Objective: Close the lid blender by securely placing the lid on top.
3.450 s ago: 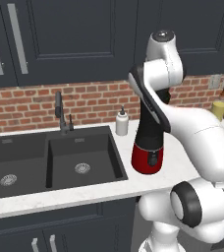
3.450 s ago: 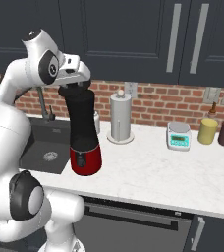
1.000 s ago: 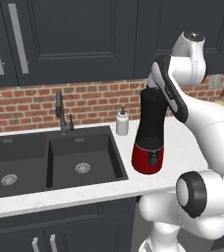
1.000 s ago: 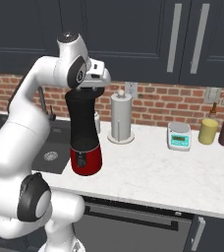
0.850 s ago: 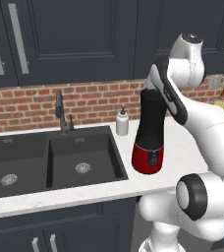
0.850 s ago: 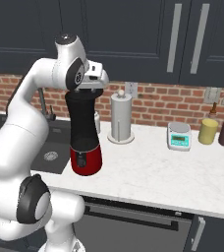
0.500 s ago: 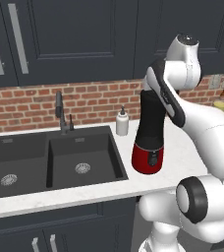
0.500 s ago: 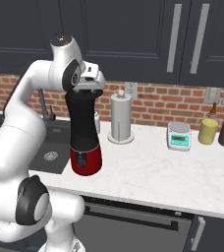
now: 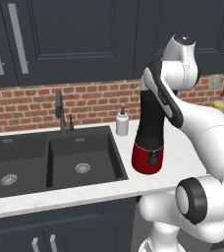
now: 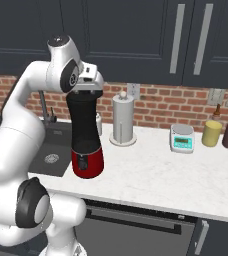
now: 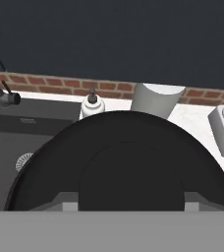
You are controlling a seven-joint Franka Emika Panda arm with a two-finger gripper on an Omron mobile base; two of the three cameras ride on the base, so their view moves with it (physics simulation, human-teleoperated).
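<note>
The blender stands on the white counter just right of the sink, a tall black jar on a red base. My gripper hovers directly over the jar's top, shut on the lid, a flat black disc that sits level at the rim. Whether the lid rests fully on the rim I cannot tell. In the hand view the lid spreads wide across the lower half and hides the jar under it. My own forearm covers the jar's top in the left base view.
A white soap bottle stands behind the blender by the dark double sink and its faucet. To the right are a paper towel roll, a small scale, and two jars near the brick wall.
Over the last second my hand has shifted with the lid from slightly off the jar's left side to straight over its mouth, and dropped a little. The blender has stayed put.
</note>
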